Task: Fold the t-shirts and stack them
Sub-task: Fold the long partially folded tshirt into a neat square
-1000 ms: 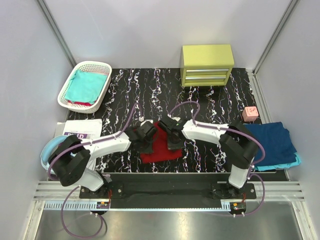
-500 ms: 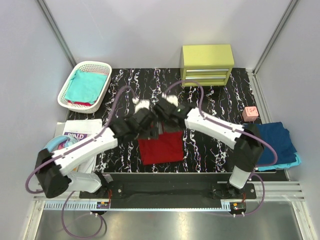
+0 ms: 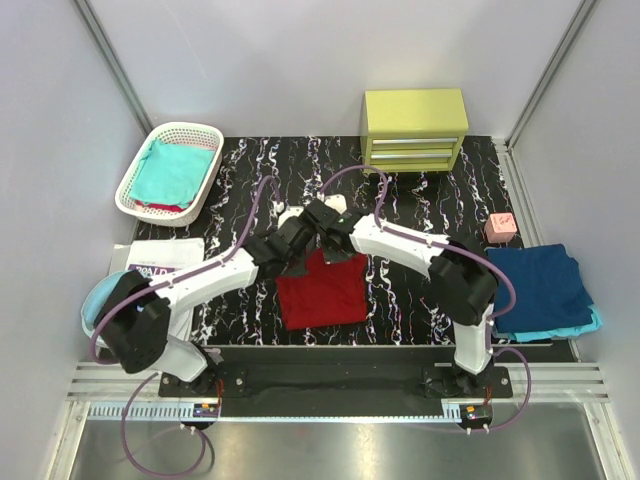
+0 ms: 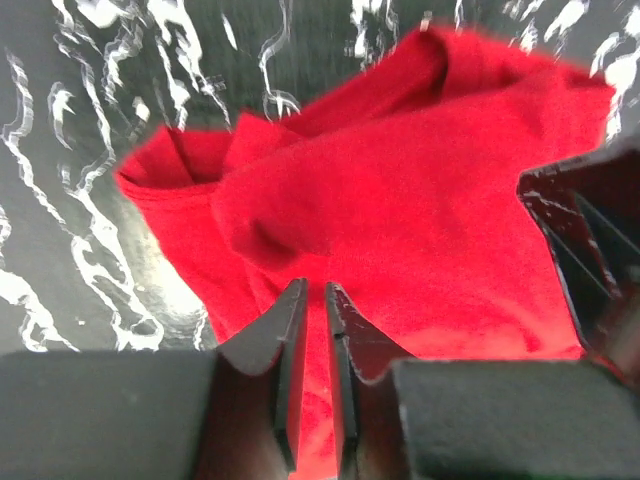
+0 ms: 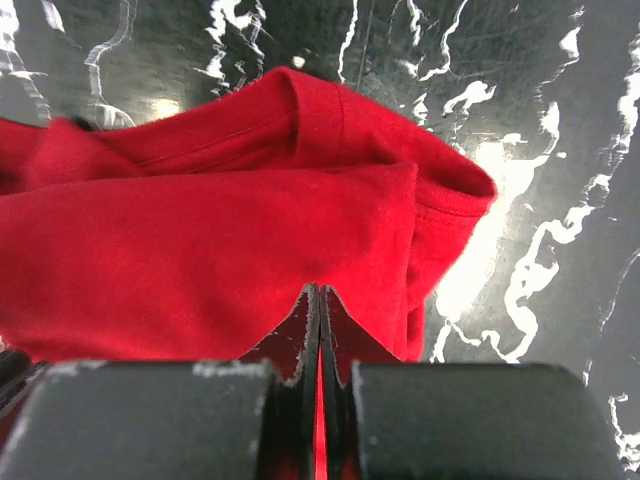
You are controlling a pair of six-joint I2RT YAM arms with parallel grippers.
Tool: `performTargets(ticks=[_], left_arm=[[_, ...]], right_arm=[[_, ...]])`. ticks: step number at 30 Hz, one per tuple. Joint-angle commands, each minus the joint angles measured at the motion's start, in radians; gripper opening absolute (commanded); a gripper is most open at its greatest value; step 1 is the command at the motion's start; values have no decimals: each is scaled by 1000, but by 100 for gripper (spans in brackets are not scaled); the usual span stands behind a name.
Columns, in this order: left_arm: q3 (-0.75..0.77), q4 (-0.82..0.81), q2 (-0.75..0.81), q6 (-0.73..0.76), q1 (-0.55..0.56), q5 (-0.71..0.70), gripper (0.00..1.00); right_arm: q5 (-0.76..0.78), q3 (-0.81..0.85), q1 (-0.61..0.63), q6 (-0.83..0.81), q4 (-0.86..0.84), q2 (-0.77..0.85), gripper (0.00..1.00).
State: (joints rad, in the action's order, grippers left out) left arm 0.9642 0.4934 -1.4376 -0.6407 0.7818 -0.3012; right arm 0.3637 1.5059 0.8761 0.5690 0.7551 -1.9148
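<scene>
The dark red t-shirt [image 3: 322, 292] lies partly folded at the middle of the black marbled table. Both grippers meet at its far edge. My left gripper [image 3: 298, 250] is shut on the cloth, with a thin strip of red between its jaws in the left wrist view [image 4: 315, 290]. The shirt [image 4: 400, 230] bunches up ahead of it. My right gripper [image 3: 330, 243] is shut tight on the shirt's edge [image 5: 319, 292], and a folded hem of the shirt [image 5: 200, 260] lies in front. A teal t-shirt [image 3: 170, 172] lies in the basket. A navy one [image 3: 545, 285] lies at the right on a lighter blue one [image 3: 588, 325].
A white lattice basket [image 3: 135, 205] stands at the back left. At the back there is a yellow-green drawer unit [image 3: 415, 128], and a small pink block [image 3: 500, 227] sits at the right. Printed papers [image 3: 160, 258] lie by the left arm, with something light blue [image 3: 92, 305] behind that arm.
Both grippers carried the shirt's edge away from the bases and opened wide half a second ago, leaving the shirt longer and flatter. Now both have closed at its far edge.
</scene>
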Motion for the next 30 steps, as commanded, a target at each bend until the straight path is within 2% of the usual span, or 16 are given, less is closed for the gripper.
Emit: performTargets(ticks=[1, 7, 12, 20, 24, 26, 27, 28, 29, 30], left_arm=[[5, -184, -36, -2, 0, 50, 16], [37, -200, -162, 0, -1, 74, 15], [39, -176, -280, -36, -39, 128, 10], [8, -125, -354, -79, -95, 143, 8], [-7, -92, -382, -94, -111, 140, 10], [-22, -98, -348, -79, -99, 139, 21], [-27, -104, -316, -71, -86, 123, 28], [-33, -105, -279, -65, -69, 94, 45], [-36, -102, -192, -48, -28, 32, 51], [-35, -86, -149, -45, -7, 1, 59]], right_arm=[[31, 0, 6, -11, -71, -29, 0], [0, -22, -17, 28, -77, -70, 0], [-64, -85, -57, 87, -53, -99, 0], [-112, -176, -107, 141, -48, -109, 0], [-135, -207, -130, 147, -49, -124, 0], [-125, -211, -126, 125, -62, -89, 0], [-59, -217, -102, 108, -69, -61, 12], [-21, -216, -91, 95, -71, 10, 22], [19, -204, -72, 80, -71, 49, 32], [80, -194, -62, 50, -69, 87, 51]])
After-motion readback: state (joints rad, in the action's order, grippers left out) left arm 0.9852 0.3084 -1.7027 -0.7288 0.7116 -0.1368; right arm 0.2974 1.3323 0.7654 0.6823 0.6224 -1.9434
